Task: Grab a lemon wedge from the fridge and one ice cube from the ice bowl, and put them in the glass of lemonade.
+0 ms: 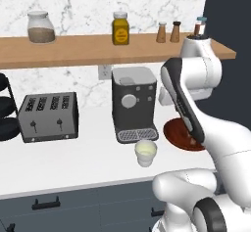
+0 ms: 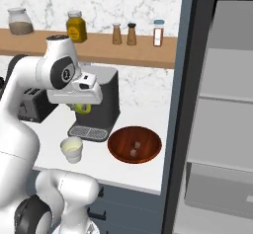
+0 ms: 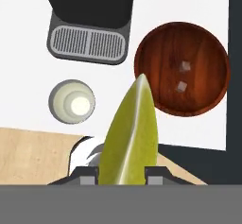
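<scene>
End effector [image 3: 122, 176] around lemon wedge [image 3: 128, 133]

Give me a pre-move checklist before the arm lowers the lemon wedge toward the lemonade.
1. Lemon wedge clamped in the gripper: ok.
2. Glass of lemonade upright on the counter, mouth unobstructed: ok.
3. Gripper directly over the glass: not ok; in the hand view the glass sits off to one side of the wedge.
4. Ice bowl beside the glass, two cubes inside: ok.
5. Coffee machine apart from the glass: ok.
</scene>
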Available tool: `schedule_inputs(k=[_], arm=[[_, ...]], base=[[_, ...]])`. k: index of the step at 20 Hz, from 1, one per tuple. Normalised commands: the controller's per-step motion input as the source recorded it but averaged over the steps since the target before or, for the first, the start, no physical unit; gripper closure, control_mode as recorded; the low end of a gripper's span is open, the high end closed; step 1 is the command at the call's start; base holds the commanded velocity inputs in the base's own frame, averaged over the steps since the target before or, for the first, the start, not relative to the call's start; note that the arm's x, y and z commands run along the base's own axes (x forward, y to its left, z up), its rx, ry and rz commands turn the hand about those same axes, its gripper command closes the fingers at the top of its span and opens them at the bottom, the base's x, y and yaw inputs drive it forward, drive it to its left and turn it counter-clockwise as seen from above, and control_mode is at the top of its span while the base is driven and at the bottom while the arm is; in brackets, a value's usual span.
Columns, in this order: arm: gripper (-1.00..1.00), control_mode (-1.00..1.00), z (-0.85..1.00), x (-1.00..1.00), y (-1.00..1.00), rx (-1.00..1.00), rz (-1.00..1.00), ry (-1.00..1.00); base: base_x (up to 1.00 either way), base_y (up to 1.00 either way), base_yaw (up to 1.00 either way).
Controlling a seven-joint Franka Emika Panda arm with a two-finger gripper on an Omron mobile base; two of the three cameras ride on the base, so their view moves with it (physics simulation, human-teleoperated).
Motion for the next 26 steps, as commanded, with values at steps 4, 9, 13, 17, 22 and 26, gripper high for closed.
schedule_inputs(k=[4, 9, 13, 17, 22, 26], arm=[[1.00, -1.00, -0.46, 0.11, 0.54, 0.12, 0.00, 0.36], [1.00, -1.00, -0.69, -0.15, 0.02, 0.18, 0.00, 0.08], [1.00, -1.00, -0.46, -0.10, 0.22, 0.11, 0.00, 0.00], [1.00, -1.00, -0.27, 0.00, 0.27, 0.00, 0.00, 0.00], [1.00, -1.00, -0.34, 0.08, 0.18, 0.00, 0.00, 0.00], [1.00, -1.00, -0.48, 0.26, 0.17, 0.00, 0.00, 0.00]], base=[[0.00, 0.00, 0.00], [0.00, 0.00, 0.00], [0.00, 0.00, 0.00], [0.00, 0.00, 0.00], [0.00, 0.00, 0.00], [0.00, 0.00, 0.00]])
